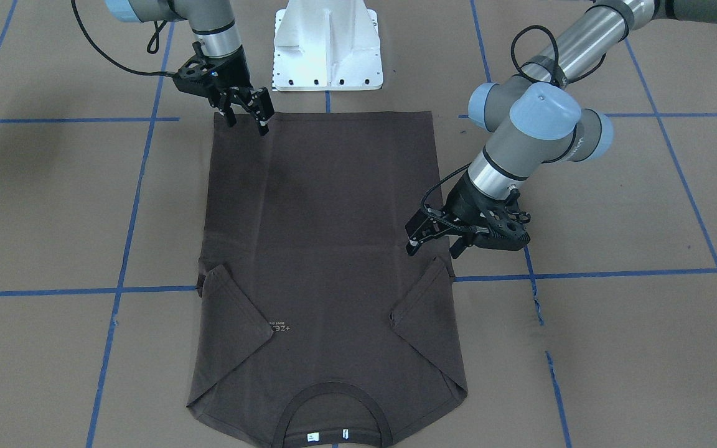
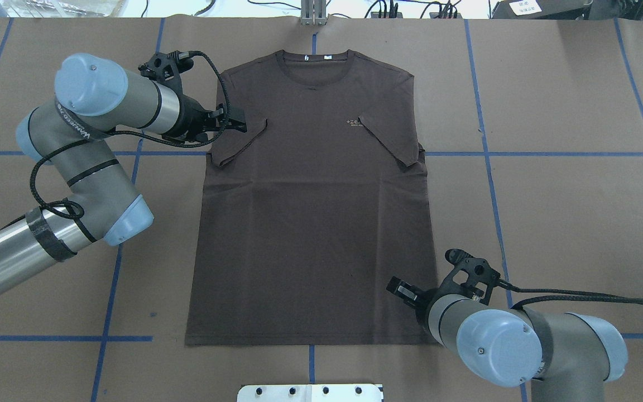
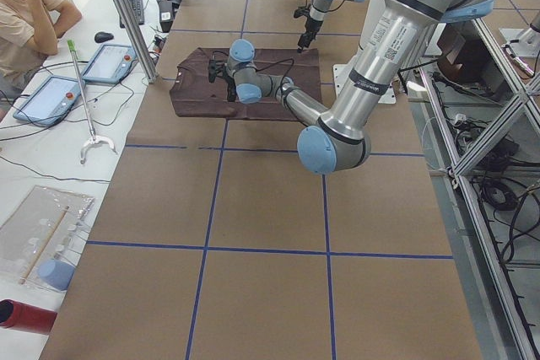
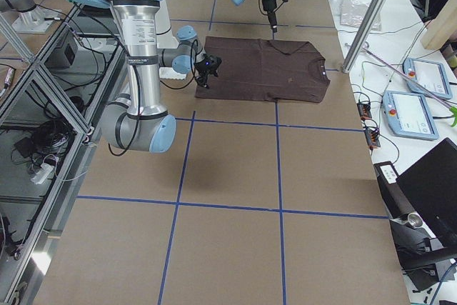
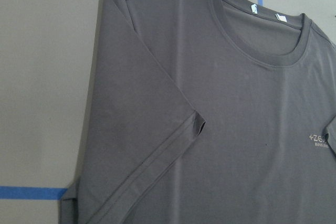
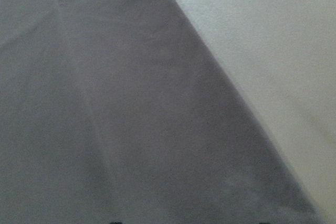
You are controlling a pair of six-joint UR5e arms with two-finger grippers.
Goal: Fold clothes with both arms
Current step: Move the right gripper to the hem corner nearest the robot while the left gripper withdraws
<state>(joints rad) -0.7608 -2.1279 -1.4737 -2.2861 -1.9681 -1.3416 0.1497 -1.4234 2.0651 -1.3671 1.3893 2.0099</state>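
Note:
The dark brown T-shirt (image 1: 327, 236) lies flat, front up, on the brown table, collar away from the robot and both sleeves folded in over the chest. It also shows in the overhead view (image 2: 310, 223). My left gripper (image 1: 433, 249) is open and empty, just above the shirt's edge next to the folded sleeve (image 2: 240, 142). My right gripper (image 1: 248, 121) is open and empty, low over the hem corner on the robot's right side (image 2: 419, 329). The left wrist view shows the collar, labels and folded sleeve (image 5: 157, 145). The right wrist view shows cloth (image 6: 105, 129) up close.
The white bolted pedestal (image 1: 327, 46) stands just behind the hem. Blue tape lines (image 1: 128, 236) cross the brown table cover. An operator (image 3: 29, 14) sits beyond the far edge, with tablets (image 3: 110, 61) and a pole (image 3: 126, 14) nearby.

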